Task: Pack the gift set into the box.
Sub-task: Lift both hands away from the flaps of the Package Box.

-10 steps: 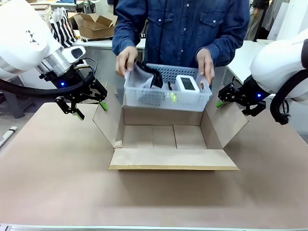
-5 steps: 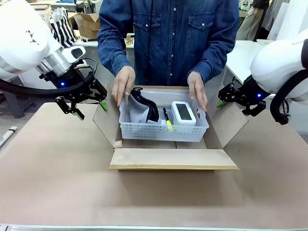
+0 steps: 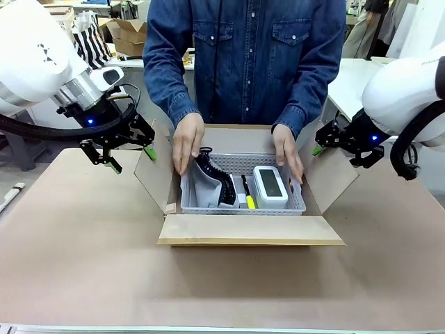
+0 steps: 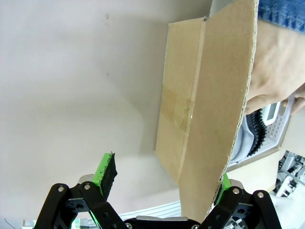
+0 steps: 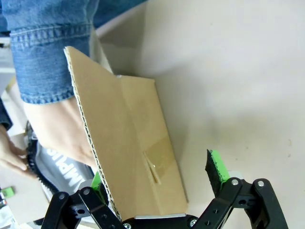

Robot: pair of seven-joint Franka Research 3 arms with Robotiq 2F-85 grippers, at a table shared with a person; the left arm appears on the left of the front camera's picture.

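Observation:
The box stands open in the middle of the table with its flaps spread out. Inside it sits the gift set, a white plastic basket holding a grey cloth with a black ribbed item, a yellow pen and a white device. A person's hands grip the basket's two ends. My left gripper is open and straddles the top edge of the left flap, between its green pads. My right gripper is open around the right flap.
The person in a denim shirt stands against the far edge, right behind the box. A smaller brown carton and a striped bag sit behind on the left. Bare brown tabletop lies in front and to both sides.
The person has lowered the basket from above the box down into it. Neither arm has moved, and both grippers stay open at the side flaps.

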